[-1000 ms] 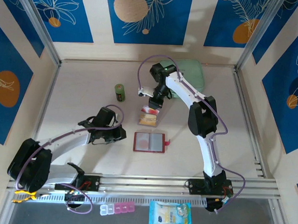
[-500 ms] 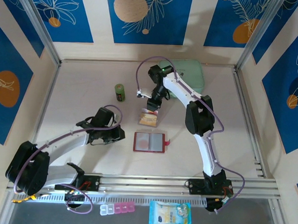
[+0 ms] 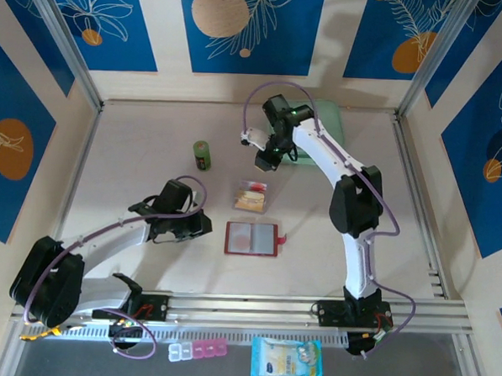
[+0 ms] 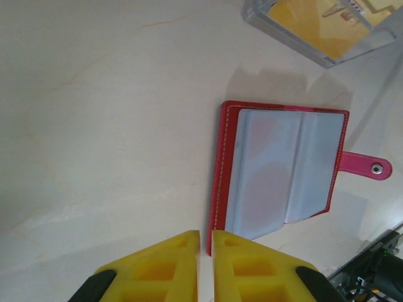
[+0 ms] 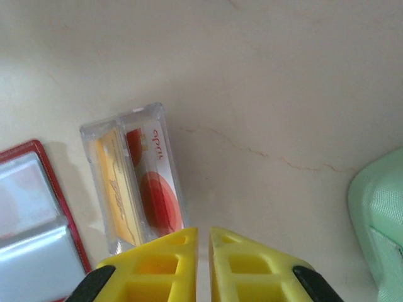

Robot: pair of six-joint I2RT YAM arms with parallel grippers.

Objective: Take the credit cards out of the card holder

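Now credit cards [image 5: 135, 189] in clear tray [image 5: 123, 118]; card holder [image 4: 277, 170] open.

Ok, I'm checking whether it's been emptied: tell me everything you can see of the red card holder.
The card holder is a small red folding wallet, leather-like with pale stitching along its rim, lying open and flat on the table, inner side up. Two clear plastic pockets cover its halves; whether a card remains inside cannot be told. A red tab with a metal snap sticks out from one short side. The left gripper, slightly open, hovers by the opposite edge, apparently not touching.
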